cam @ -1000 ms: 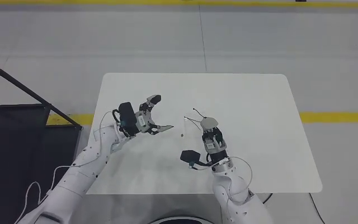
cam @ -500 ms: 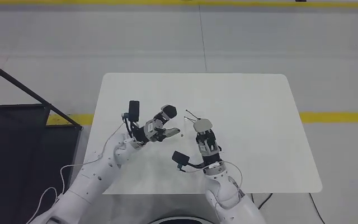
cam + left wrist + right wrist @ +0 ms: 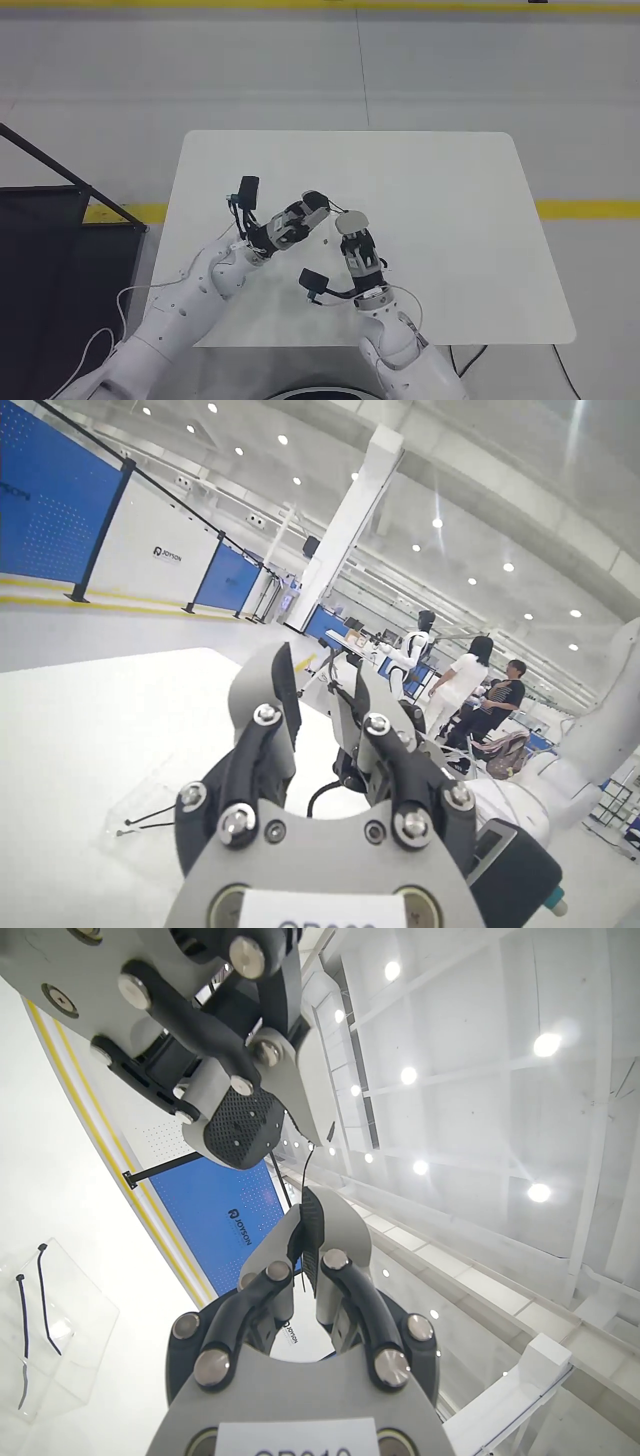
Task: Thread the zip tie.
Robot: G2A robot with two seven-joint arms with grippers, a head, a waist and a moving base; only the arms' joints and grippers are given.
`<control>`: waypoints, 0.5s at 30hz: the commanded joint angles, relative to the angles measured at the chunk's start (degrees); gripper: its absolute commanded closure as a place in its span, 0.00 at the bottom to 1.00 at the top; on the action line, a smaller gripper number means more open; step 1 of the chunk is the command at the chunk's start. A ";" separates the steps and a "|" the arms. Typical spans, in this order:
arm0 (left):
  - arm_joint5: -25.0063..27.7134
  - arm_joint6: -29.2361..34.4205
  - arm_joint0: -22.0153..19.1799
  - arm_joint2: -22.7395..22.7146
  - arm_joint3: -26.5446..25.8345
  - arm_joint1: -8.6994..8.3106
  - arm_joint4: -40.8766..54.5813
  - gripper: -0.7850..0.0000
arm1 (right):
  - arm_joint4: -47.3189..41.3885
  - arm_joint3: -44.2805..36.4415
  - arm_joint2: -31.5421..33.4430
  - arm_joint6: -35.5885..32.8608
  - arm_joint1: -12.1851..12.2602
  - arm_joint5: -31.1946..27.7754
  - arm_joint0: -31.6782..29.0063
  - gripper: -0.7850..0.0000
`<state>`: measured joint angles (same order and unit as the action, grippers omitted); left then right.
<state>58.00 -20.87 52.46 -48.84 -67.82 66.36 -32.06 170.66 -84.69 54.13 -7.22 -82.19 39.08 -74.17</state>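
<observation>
My right gripper (image 3: 307, 1210) is shut on a thin black zip tie (image 3: 306, 1178), which sticks up out of its pads. The tie's free end reaches the fingers (image 3: 240, 1128) of my left gripper, which hangs just above it. Seen from the left wrist, my left gripper (image 3: 322, 687) is open, and the right gripper's finger with the tie shows in the gap between its fingers. From above, the left gripper (image 3: 312, 208) and the right gripper (image 3: 350, 222) meet over the middle of the white table (image 3: 450, 200).
A clear tray (image 3: 75, 1368) lies on the table near the grippers, holding spare black zip ties (image 3: 42, 1288); the same tray (image 3: 125, 807) appears in the left wrist view. A dark barrier (image 3: 40, 240) stands beyond the table's left edge. The right half of the table is bare.
My left gripper has swung right and turned toward the right gripper. The right gripper has shifted left with the tie, so the two now nearly touch.
</observation>
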 commanded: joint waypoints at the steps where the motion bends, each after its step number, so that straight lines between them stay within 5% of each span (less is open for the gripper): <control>1: 0.00 1.65 -0.44 0.46 0.22 -0.01 2.32 0.58 | -0.14 0.07 0.12 0.11 -0.09 0.02 -0.01 1.00; 15: 0.00 6.04 -1.03 1.46 0.25 0.10 8.27 0.64 | 1.55 0.05 0.58 0.89 -0.68 -0.85 -0.41 1.00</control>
<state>58.00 -15.07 51.45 -47.48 -67.52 66.43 -23.99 172.08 -84.69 54.70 -6.25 -82.83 38.29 -74.56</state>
